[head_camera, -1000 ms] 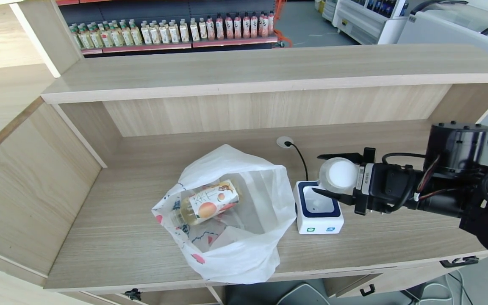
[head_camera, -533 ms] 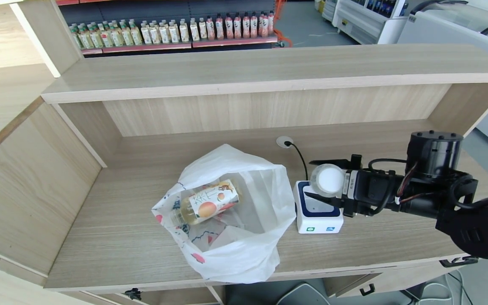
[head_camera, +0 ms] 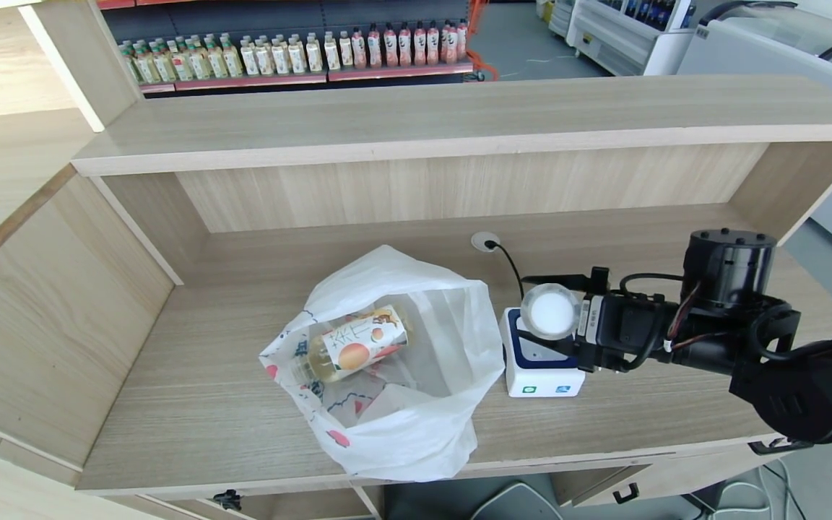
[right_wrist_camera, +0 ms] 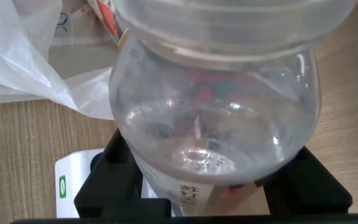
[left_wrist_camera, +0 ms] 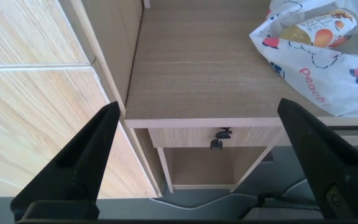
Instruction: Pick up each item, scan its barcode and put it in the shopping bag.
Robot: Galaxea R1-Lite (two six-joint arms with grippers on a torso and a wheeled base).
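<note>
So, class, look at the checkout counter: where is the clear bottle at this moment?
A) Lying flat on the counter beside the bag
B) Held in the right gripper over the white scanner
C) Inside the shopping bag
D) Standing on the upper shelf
B: the right gripper is shut on the clear bottle above the white scanner, and the shopping bag holds a different, peach-labelled bottle.

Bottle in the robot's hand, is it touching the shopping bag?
Apart. In the head view the bottle, held in the right hand, hangs over the scanner, and a strip of scanner shows between it and the shopping bag.
</note>
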